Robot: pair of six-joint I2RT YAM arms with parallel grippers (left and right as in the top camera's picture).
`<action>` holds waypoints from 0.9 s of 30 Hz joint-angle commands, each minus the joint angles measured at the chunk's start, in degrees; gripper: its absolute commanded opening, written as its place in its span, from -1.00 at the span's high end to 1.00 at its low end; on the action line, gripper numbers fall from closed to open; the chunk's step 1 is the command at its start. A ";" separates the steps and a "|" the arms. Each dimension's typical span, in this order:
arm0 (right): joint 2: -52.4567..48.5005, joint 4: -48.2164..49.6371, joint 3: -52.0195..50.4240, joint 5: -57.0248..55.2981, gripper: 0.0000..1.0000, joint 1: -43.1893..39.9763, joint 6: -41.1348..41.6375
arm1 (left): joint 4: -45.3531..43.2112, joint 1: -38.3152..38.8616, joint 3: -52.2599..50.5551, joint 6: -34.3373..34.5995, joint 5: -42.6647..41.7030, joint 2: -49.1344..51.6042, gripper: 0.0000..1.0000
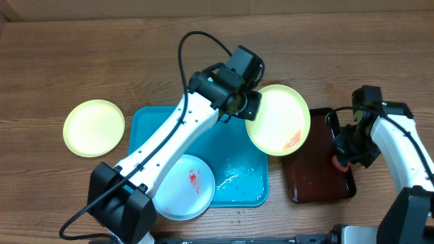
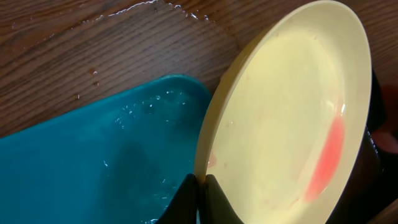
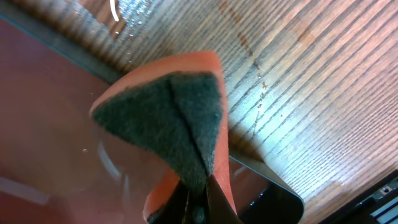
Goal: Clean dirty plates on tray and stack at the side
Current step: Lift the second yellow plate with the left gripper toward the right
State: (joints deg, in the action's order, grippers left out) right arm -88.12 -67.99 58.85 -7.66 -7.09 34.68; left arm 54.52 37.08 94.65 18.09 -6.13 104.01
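Observation:
My left gripper point(image 1: 249, 107) is shut on the rim of a pale yellow-green plate point(image 1: 278, 118) with a red smear, holding it tilted over the right edge of the turquoise tray point(image 1: 146, 129); in the left wrist view the jaws point(image 2: 202, 186) pinch the plate's point(image 2: 286, 118) edge. A blue-white plate point(image 1: 184, 186) with a red smear lies at the tray's front left. A second yellow-green plate point(image 1: 93, 127) lies on the table left of the tray. My right gripper point(image 1: 342, 157) is shut on an orange sponge with a dark scouring side point(image 3: 168, 118) over the reddish-brown tray point(image 1: 319, 179).
Water lies on the turquoise tray's floor point(image 2: 143, 124) and on the wooden table behind it point(image 2: 143, 9). The reddish-brown tray with a black rim point(image 3: 273, 186) sits right of the turquoise tray. A black cable point(image 1: 193, 41) loops above the left arm.

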 commanded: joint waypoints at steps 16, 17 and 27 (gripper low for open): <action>7.13 -14.47 36.98 0.04 0.92 -0.15 -5.20 | -3.65 6.05 1.57 2.03 7.63 3.89 0.92; 7.13 -15.08 38.21 0.04 0.92 -0.15 -5.46 | -3.87 6.45 1.57 1.97 7.65 4.70 0.92; 7.13 -19.56 44.19 0.04 0.92 -0.15 -7.67 | -2.58 11.87 7.52 -0.35 12.81 10.97 0.92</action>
State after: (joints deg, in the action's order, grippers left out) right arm -82.32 -87.44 101.08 -7.49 -7.09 28.12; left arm 51.35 46.81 96.95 19.27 2.46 114.39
